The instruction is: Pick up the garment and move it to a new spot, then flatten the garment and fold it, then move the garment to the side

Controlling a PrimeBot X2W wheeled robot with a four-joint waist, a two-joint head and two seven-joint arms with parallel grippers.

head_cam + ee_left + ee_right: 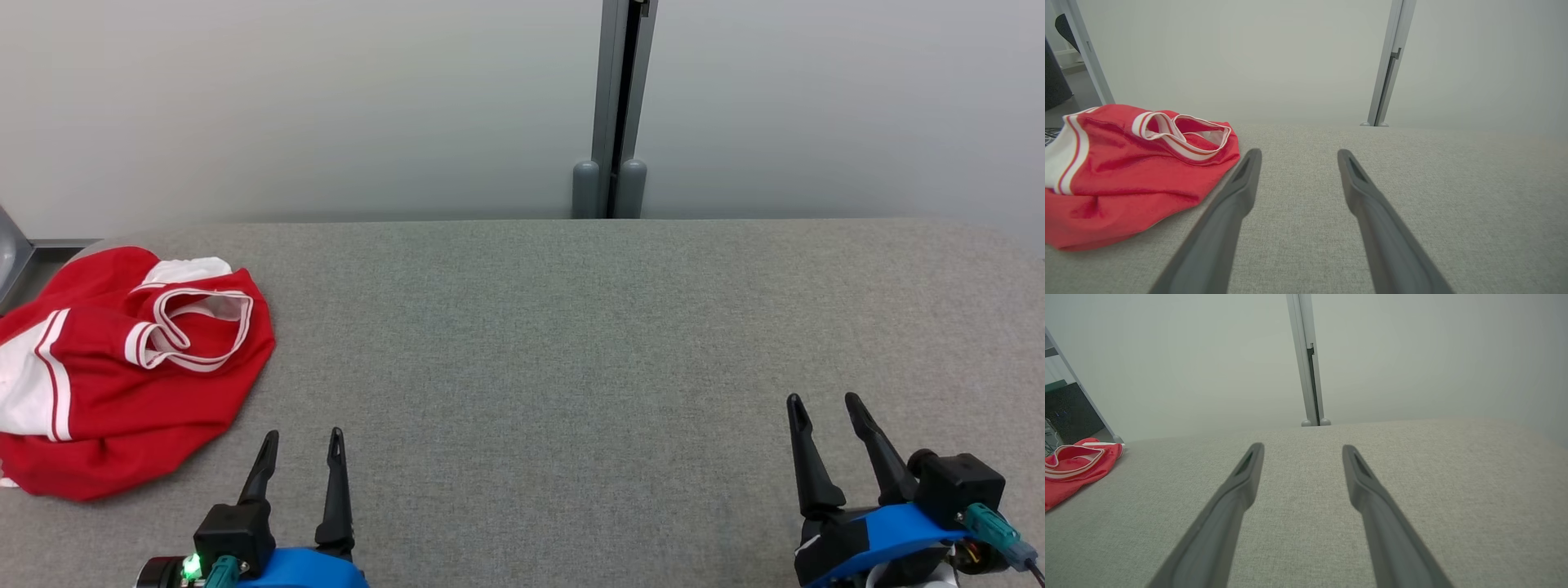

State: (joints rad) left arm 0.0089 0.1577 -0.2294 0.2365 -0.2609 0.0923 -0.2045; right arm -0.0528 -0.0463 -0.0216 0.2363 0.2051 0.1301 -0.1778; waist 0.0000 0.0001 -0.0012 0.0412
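Note:
The garment (122,376) is a red top with white panels and red-and-white trim, lying crumpled in a heap at the far left of the grey fabric table (571,343). It also appears in the left wrist view as the garment (1126,175) and, small at the left edge, in the right wrist view as the garment (1073,469). My left gripper (303,437) stands open just right of the heap's near edge, apart from it, nothing between its fingers (1237,192). Far right, my right gripper (824,402) is open and empty over bare cloth.
A pale wall runs behind the table, with a grey vertical post (620,106) at its middle. At the far left beyond the garment stands a grey frame leg (1084,49). The table's back corners are rounded.

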